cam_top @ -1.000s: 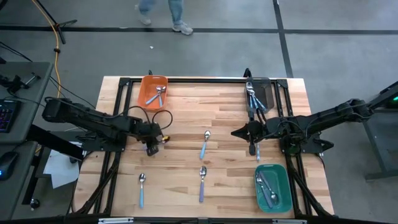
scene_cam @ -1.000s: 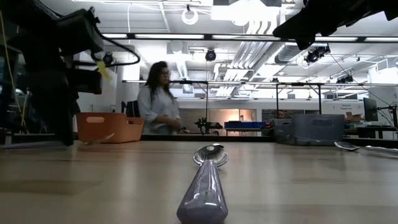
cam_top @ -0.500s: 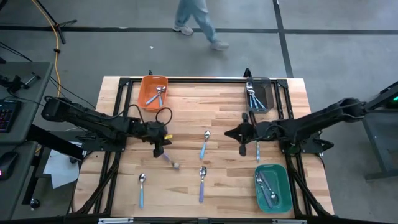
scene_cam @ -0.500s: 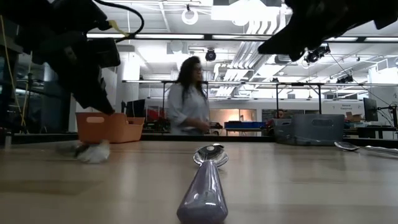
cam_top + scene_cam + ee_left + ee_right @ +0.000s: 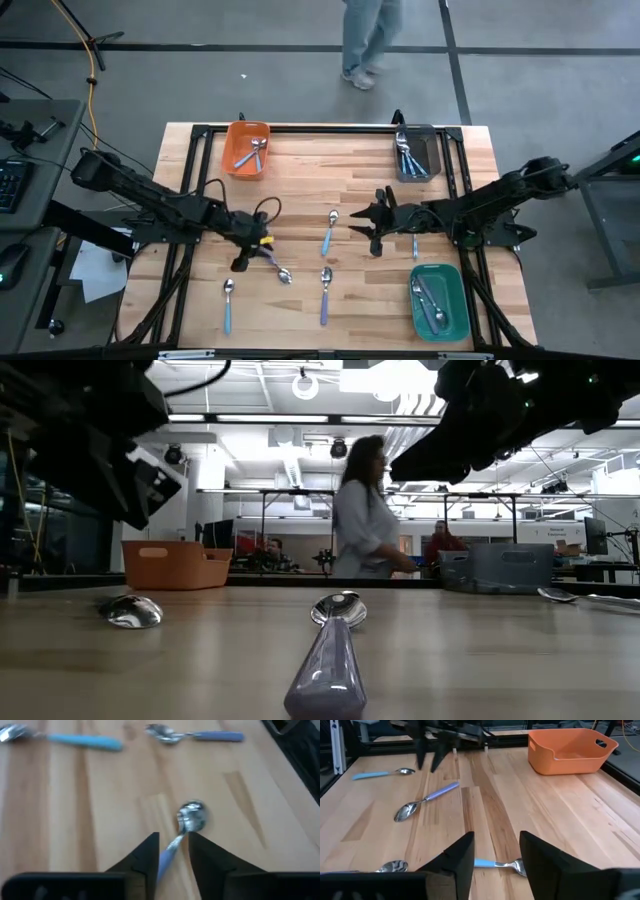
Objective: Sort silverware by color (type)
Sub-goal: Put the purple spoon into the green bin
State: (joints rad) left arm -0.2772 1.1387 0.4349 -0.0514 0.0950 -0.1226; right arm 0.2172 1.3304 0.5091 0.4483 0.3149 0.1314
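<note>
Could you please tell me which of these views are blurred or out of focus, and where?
Low view: the nearest spoon's purple handle is out of focus and the walking person is motion-blurred. Left wrist view: soft throughout, the purple-handled spoon smeared. High and right wrist views: sharp; the orange bin reads crisply.

Open-plan lab, exposed ceiling ducts [image 5: 400, 430], strip lighting, workbenches [image 5: 300, 575], grey floor [image 5: 560, 90], person [image 5: 365, 510] walking past.

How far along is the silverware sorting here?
Partly done: spoons already lie in the orange bin, grey bin and green bin. Nothing is gripped: the left hand is moving open above a purple-handled spoon on the table, the right hand open over a blue-handled spoon. At least four spoons remain loose.
</note>
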